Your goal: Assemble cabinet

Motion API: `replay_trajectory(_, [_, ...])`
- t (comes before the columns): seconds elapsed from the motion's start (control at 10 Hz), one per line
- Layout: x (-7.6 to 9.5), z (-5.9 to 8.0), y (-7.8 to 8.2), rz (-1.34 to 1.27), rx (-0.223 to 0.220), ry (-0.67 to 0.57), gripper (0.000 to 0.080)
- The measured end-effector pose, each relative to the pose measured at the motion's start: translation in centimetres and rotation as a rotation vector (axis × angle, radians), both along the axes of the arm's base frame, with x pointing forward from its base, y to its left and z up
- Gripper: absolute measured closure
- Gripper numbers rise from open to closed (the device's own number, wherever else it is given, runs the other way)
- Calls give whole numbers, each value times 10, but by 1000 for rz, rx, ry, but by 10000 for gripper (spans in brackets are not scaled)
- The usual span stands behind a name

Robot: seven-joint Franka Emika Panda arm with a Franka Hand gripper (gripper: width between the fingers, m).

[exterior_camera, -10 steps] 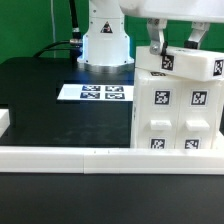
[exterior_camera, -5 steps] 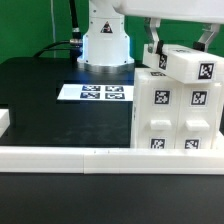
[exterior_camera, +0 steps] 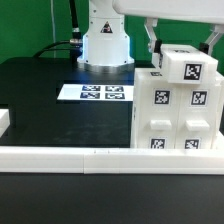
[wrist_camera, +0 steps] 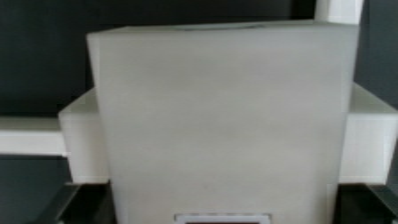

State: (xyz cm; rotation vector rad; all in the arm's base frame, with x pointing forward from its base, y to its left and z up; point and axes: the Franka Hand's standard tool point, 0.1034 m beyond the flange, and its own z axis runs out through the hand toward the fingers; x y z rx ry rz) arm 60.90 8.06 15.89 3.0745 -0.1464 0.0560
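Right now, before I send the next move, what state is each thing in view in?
Large boxy white plastic cabinet body: upright on the table against the long low white rail.
Smaller white tagged panel: on top of the body, tilted, between the fingers.
Gripper: closed on the panel.
Marker board: flat on the table.

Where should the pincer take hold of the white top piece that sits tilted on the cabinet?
Probably from above, across the top piece's two narrow side faces. It sits tilted on the cabinet body, so those faces stay exposed while its underside does not. The pincer already hangs over it, one finger at each side, and is closed on it.
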Motion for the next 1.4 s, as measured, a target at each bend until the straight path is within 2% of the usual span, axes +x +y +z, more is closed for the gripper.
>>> replay_trajectory(1.4, [0, -2, 14, -938, 93, -41, 236])
